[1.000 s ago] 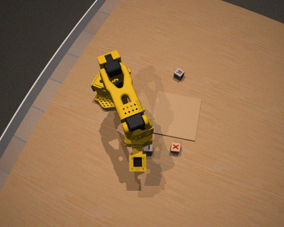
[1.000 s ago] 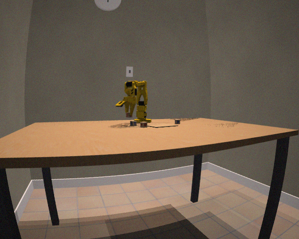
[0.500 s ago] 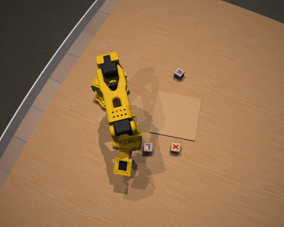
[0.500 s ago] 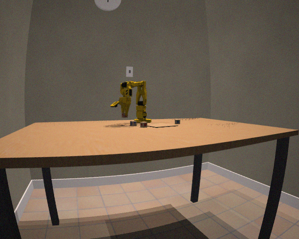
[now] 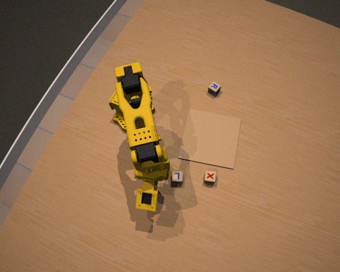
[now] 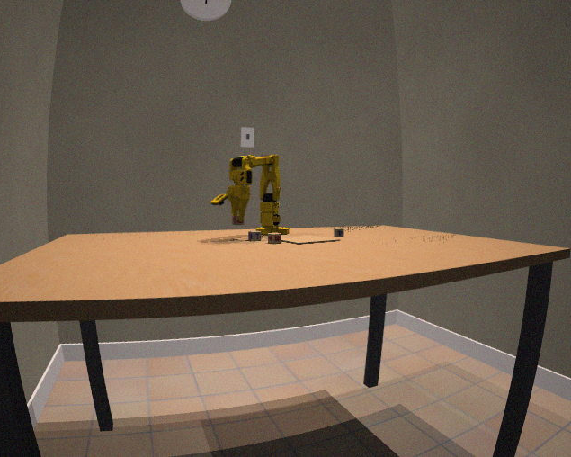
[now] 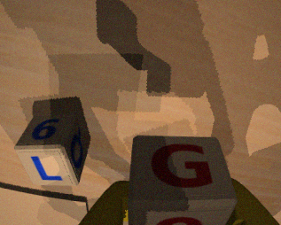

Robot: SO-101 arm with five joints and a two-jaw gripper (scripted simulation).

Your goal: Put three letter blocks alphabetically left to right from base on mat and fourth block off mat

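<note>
My end effector (image 5: 149, 185) (image 6: 237, 219) (image 7: 181, 201) was pinching the G block (image 6: 237, 220) (image 7: 181, 170) above the desk (image 5: 281, 190) (image 6: 201, 270) (image 7: 265, 18), on the near right as seen from my base. I took this block for the fourth, so it needed a resting place fully off the mat (image 5: 217, 137) (image 6: 312, 239) (image 7: 17, 205), which lay farther out and to the left of my grip. The coming descent turned on that gap, and on sparing the L block (image 5: 176, 176) (image 6: 254, 236) (image 7: 48, 164), a little farther and left. Beyond stood the R block (image 5: 214, 87) (image 6: 338, 232), past the mat's left side, and farthest the X block (image 5: 210, 175) (image 6: 274, 237), off its right side.
</note>
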